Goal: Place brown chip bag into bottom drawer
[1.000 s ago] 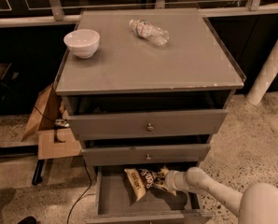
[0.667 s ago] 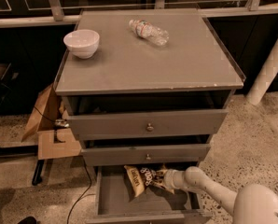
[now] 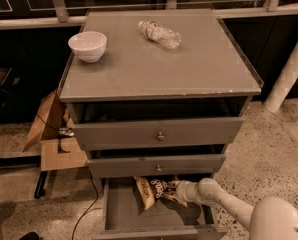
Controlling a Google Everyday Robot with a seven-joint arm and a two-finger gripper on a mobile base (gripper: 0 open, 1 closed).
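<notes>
Cardboard box (image 3: 51, 134) on the floor, left of the cabinet. White bowl (image 3: 87, 45) upright at the left rear of the grey worktop (image 3: 159, 79). Clear plastic bottle (image 3: 160, 34) lying on its side at the centre rear, well apart from the bowl. Two knobbed drawers (image 3: 159, 134) below the worktop, each slightly ajar. Bottom drawer (image 3: 131, 216) pulled out. Brown chip bag (image 3: 154, 190) inside its open space towards the back, tilted, left end lowest. Hand (image 3: 182, 192) inside the drawer, letting go of the bag's right end. White arm (image 3: 224, 200) enters from lower right. White post (image 3: 289, 69) at far right.
</notes>
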